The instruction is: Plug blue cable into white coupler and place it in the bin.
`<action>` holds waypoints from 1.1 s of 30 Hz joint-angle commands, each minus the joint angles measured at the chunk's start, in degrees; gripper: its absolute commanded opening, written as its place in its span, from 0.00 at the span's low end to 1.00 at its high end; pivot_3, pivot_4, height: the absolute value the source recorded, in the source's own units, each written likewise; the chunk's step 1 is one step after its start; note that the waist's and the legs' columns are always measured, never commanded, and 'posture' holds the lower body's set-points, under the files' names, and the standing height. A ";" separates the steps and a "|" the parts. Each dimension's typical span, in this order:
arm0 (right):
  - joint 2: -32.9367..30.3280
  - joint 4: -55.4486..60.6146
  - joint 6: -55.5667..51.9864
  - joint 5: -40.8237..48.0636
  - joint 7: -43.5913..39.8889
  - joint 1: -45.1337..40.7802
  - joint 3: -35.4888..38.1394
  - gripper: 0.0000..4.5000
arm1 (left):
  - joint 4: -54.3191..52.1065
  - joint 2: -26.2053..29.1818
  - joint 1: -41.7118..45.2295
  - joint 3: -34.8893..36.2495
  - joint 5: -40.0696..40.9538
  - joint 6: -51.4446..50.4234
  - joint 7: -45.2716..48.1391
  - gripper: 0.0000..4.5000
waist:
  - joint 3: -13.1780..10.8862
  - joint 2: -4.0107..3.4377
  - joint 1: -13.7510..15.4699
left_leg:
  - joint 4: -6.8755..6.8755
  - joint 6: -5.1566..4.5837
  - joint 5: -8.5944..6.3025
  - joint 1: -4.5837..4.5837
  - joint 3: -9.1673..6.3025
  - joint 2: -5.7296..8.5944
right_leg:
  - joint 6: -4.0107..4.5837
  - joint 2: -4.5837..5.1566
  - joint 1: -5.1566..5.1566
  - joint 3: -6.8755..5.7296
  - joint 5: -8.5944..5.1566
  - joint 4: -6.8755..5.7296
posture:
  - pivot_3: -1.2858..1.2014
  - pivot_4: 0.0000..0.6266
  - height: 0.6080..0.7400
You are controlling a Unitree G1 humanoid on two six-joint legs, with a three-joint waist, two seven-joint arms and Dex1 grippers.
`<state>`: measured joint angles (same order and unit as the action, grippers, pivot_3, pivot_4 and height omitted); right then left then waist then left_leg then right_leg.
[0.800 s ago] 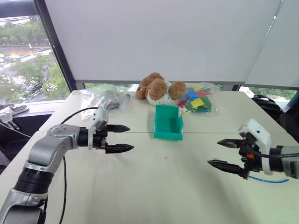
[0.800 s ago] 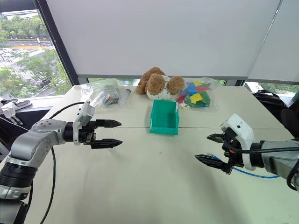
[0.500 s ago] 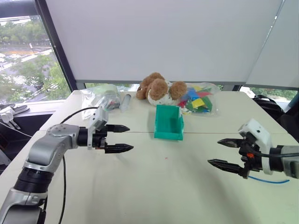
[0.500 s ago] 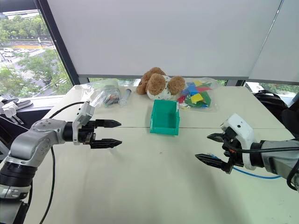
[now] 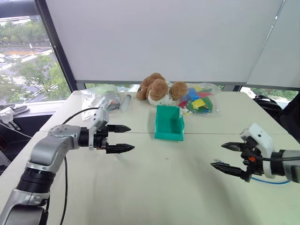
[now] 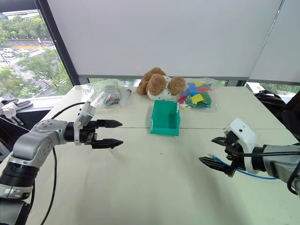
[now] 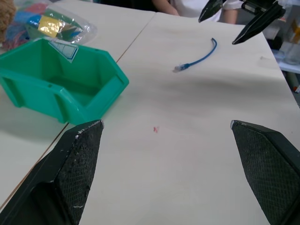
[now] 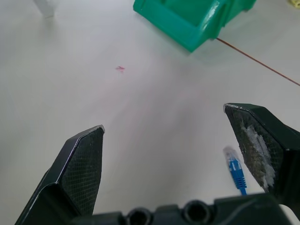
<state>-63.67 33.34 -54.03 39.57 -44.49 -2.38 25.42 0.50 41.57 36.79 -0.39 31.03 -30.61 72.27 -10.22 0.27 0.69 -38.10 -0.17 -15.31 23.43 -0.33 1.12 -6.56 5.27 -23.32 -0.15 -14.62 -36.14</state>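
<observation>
Pale counter [image 5: 168,187] under a window with drawn blinds; surface mostly bare toward the near edge.

Nearest, at roughly 4 o'clock on the counter: right gripper [image 6: 217,152], jaws spread wide and holding nothing, hovering just above the blue cable [image 7: 199,59]. Cable lies loose on the counter in a gentle curve, its clear plug tip [image 8: 230,153] showing between the right jaws in the right wrist view.

Handling judgement: cable looks thin, light and limp, so it will likely flop and trail if lifted mid-length. Best hold is probably on the stiff boot right behind the plug, keeping the tip free to insert. Plug latch may be fragile under a hard pinch.

At 9 o'clock: left gripper [image 5: 118,138], jaws likewise spread and empty, pointing across toward the right side.

White coupler: cannot locate it with confidence.

Farther, at 12 o'clock: bin [image 5: 168,123], teal, open top, empty inside, well apart from the cable. Path between them looks unobstructed.

Beyond the bin: plush bear [image 5: 158,88], bag of coloured pieces [image 5: 198,100], second clear bag [image 5: 101,97] at 11 o'clock.
</observation>
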 commanded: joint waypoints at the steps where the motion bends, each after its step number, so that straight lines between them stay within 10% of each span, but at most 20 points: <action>1: -1.01 -1.87 3.19 -3.80 -0.89 1.61 0.84 0.99 | -0.55 -0.30 0.66 0.26 -0.40 1.22 -0.19 1.00 | 0.00 0.00 0.01 | 0.00 0.00 0.00 0.00 0.00 0.00 | 0.00 0.00 0.00 0.00 0.00 0.00 | 0.52 0.24 1.00; 27: 6.47 -50.80 34.81 -23.57 -15.44 -6.74 -17.20 0.99 | -2.92 -2.40 0.16 -0.23 -1.41 0.66 -1.81 1.00 | 0.02 -0.02 -0.41 | -0.09 0.01 0.01 -0.08 0.01 -0.03 | -0.01 -0.13 0.10 0.04 0.01 -0.05 | 0.52 0.24 1.00; 33: 7.41 -51.45 35.73 -23.97 -16.38 -7.29 -17.58 0.48 | -3.11 -2.39 0.64 -0.40 -1.61 0.59 -2.30 1.00 | 0.02 0.00 -0.44 | -0.09 0.01 0.01 -0.13 0.01 -0.04 | -0.01 -0.14 0.16 0.04 0.01 -0.06 | 0.52 0.24 1.00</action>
<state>-56.91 -17.92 -18.32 16.44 -60.65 -9.65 8.23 -0.95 38.47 36.66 -1.49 29.20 -29.93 70.17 -10.20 0.26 0.25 -38.19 -0.16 -15.29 23.30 -0.32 1.08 -6.57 5.13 -23.16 -0.11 -14.61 -36.21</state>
